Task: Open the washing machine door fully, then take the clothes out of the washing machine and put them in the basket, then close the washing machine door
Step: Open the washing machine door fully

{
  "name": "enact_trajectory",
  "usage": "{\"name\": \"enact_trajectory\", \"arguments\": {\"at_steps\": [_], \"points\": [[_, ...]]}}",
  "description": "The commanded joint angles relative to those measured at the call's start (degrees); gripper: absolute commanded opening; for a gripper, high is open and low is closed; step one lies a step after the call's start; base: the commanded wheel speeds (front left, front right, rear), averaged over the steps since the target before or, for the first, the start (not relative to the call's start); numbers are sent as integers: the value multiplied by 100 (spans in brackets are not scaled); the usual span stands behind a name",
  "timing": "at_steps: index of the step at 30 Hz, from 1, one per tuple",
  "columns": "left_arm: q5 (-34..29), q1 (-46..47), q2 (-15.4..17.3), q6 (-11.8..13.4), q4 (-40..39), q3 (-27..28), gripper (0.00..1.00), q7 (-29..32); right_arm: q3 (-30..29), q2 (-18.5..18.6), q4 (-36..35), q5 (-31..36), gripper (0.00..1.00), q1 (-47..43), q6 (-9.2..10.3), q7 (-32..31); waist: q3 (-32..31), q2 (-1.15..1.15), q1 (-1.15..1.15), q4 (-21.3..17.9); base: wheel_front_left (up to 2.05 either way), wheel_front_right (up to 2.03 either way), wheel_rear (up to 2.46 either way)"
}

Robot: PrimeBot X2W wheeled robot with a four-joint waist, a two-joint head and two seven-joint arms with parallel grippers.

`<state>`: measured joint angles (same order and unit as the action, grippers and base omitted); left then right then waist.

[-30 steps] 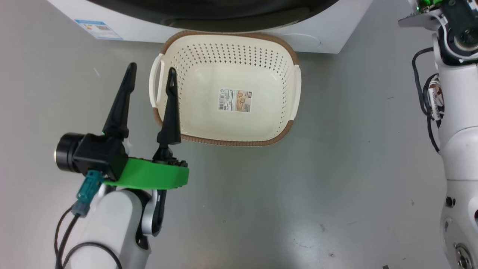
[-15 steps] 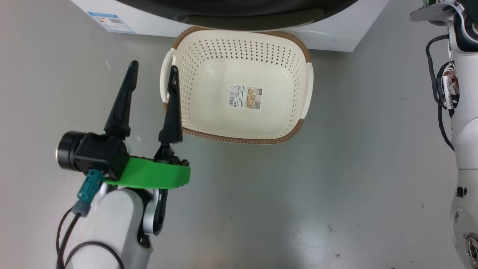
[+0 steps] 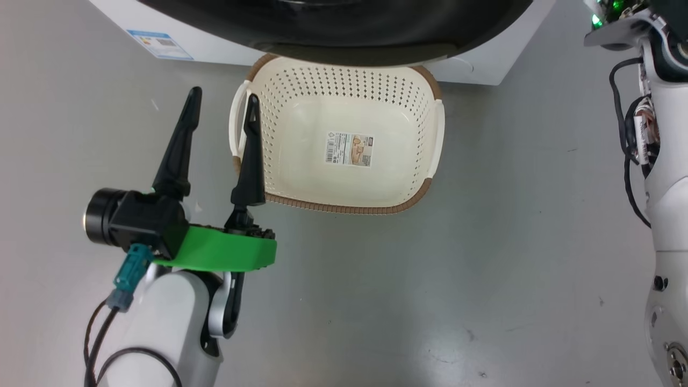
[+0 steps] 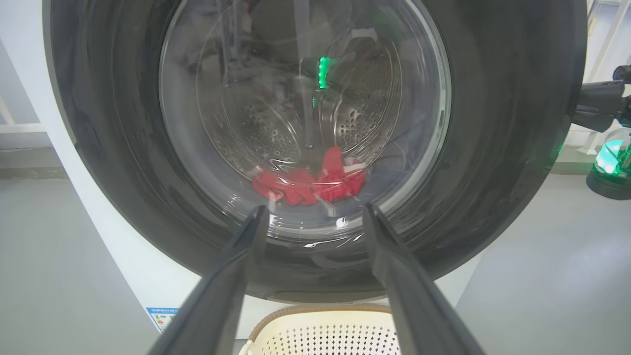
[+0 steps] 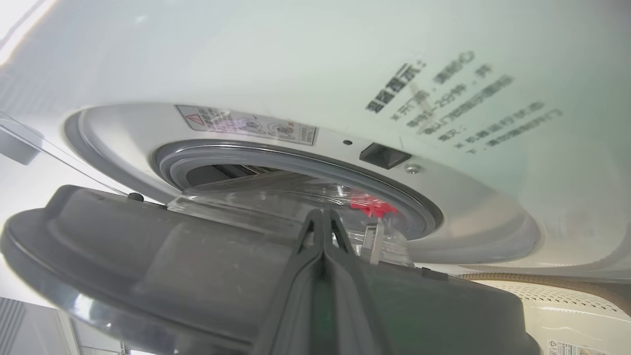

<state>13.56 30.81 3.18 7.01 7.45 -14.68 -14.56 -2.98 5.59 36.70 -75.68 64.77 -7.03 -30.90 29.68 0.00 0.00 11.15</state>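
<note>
The washing machine door (image 5: 148,256) is open just a little. The right claw (image 5: 320,213) is squeezed tight with nothing in it. Its tips lie by the inside of the door, near the glass bowl (image 5: 256,197). The left claw (image 3: 223,97) is spread wide and empty, up beside the basket (image 3: 344,207). It faces the door's front, and the door stands between it and the red clothes (image 4: 310,180) in the washing machine (image 3: 215,48). The basket sits empty on the grey floor (image 3: 430,295), its far edge under the door.
</note>
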Motion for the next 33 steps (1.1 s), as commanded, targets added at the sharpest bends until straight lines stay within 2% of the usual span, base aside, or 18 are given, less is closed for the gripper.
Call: {"name": "enact_trajectory", "arguments": {"at_steps": [1,33], "points": [[-104,-49,136,-33,-146,209,100,-43,137,-231,-224,-44,0,-71,-46,-99,-34,0,0,-17,0,0,0],[-30,-565,296,-62,105,316,100,-31,560,-269,-429,-551,0,-1458,-46,-508,-1218,0,0,-61,0,0,0]]}}
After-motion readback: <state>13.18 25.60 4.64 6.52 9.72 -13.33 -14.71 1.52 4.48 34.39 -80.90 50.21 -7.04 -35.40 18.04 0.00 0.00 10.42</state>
